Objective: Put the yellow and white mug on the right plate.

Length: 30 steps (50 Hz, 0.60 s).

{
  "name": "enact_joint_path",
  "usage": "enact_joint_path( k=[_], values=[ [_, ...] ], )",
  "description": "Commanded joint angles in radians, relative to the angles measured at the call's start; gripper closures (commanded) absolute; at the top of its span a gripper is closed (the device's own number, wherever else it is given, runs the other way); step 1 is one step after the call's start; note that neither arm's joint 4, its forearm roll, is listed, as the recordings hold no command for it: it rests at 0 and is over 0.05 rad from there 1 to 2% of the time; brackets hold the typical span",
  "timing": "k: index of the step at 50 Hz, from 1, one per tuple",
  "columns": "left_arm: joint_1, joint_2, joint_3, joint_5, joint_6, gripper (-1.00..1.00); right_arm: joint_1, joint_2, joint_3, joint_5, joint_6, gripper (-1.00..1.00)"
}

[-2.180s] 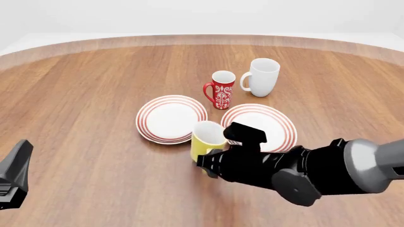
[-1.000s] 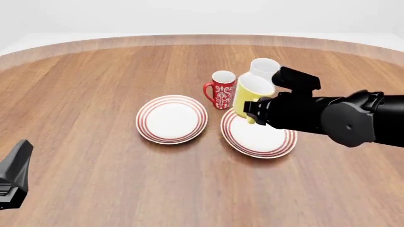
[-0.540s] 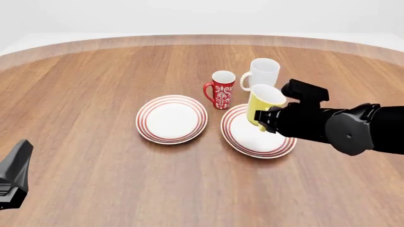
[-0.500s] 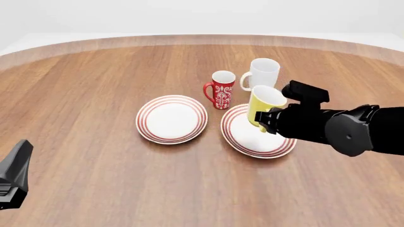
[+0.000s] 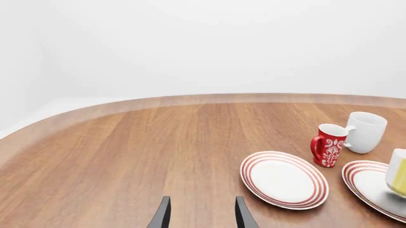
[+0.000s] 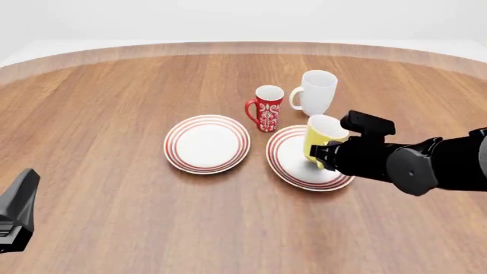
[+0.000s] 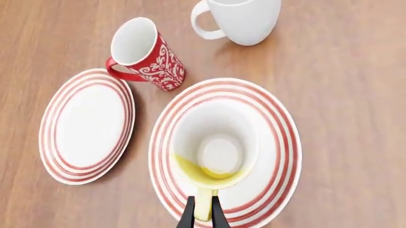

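The yellow and white mug (image 6: 320, 138) stands upright over the middle of the right plate (image 6: 289, 162), low on it or just above; I cannot tell if it touches. My right gripper (image 6: 325, 155) is shut on the mug's yellow handle. In the right wrist view the fingertips (image 7: 213, 216) pinch the handle, with the mug (image 7: 214, 145) centred on the red-ringed plate (image 7: 279, 142). My left gripper (image 5: 201, 217) is open and empty, low at the near left of the table (image 6: 17, 210). The left wrist view shows the mug (image 5: 398, 170) and the plate (image 5: 364, 183) at its edge.
The left plate (image 6: 207, 142) lies beside the right one. A red patterned mug (image 6: 267, 108) and a larger white mug (image 6: 316, 91) stand just behind the plates, close to the right plate's far rim. The table's curved far edge (image 6: 243, 47) runs across the back.
My right gripper picked the yellow mug up from in front of the plates, carried it over the right plate and has lowered it onto or just above the plate. The left arm has not moved.
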Motion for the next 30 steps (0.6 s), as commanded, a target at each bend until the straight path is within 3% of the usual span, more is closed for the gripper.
enact_joint_path(
  k=[1, 22, 23, 30],
  values=[
    [0.000, 0.001, 0.000, -0.001, 0.000, -1.00, 0.006, 0.043, 0.010, -0.045, 0.014, 1.00],
    [0.000, 0.002, 0.000, -0.002, 0.000, -1.00, -0.016, 0.072, 0.018, -0.072, 0.013, 1.00],
    [0.000, 0.002, 0.000, -0.002, 0.000, -1.00, -0.015, 0.069, 0.020, -0.072, 0.015, -1.00],
    [0.000, 0.003, 0.000, -0.003, 0.000, -1.00, -0.016, 0.062, 0.017, -0.063, 0.015, -1.00]
  ],
)
